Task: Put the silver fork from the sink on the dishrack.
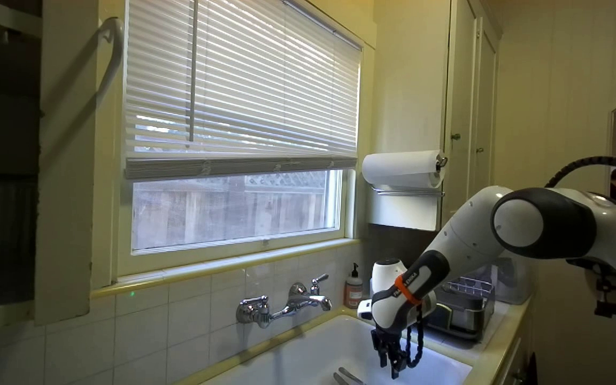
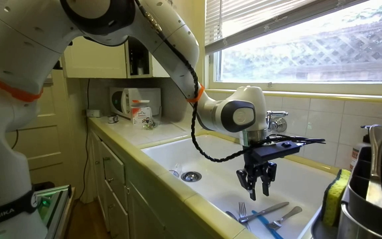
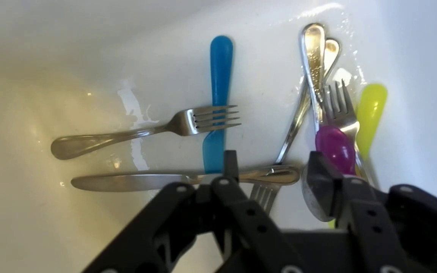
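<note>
The silver forks lie in the white sink (image 2: 217,146). In the wrist view, a fork (image 3: 182,123) rests with its tines across a blue knife (image 3: 221,68); it also shows in an exterior view (image 2: 282,221). Another fork (image 3: 294,121) passes under a silver knife (image 3: 135,182), and a third fork (image 3: 341,117) lies at the right, partly covered. My gripper (image 3: 273,159) is open and empty above the utensils, pointing down; it shows in both exterior views (image 1: 389,370) (image 2: 259,196). The dark dishrack (image 1: 468,302) stands on the counter beside the sink, partly behind the arm.
A purple spoon (image 3: 336,146) and a yellow-green handle (image 3: 372,110) lie among the forks. A utensil holder (image 2: 363,212) and yellow sponge (image 2: 337,197) stand past the sink's end. The chrome faucet (image 1: 286,307) is on the tiled wall; a soap bottle (image 1: 353,291) is nearby.
</note>
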